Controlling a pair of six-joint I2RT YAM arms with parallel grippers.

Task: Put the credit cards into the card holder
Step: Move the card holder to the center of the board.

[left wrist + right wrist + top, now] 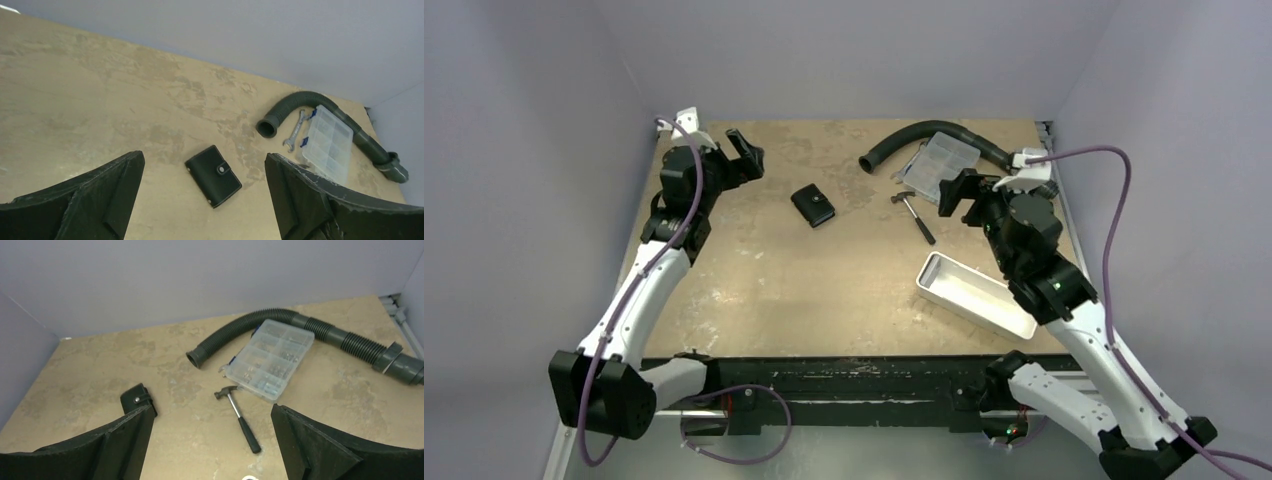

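Card holder [812, 206] lies snapped shut on the table [824, 300], toward its far edge; no cards visible. Left gripper [746, 152] and right gripper [954, 197] hover wide open, empty, flanking it, likely ready to unsnap it.

- Left arm [639, 295] and right arm [1124, 375]: white moulded link shells joined by black motor housings.
- A purple cable [1084, 150] loops along each arm.
- Left end effector [749, 152] and right end effector [952, 193]: matte black, with broad wedge-shaped fingers [105, 195] that have a coarse, grainy surface.
- A small green light [1055, 287] glows on the right arm's black joint.
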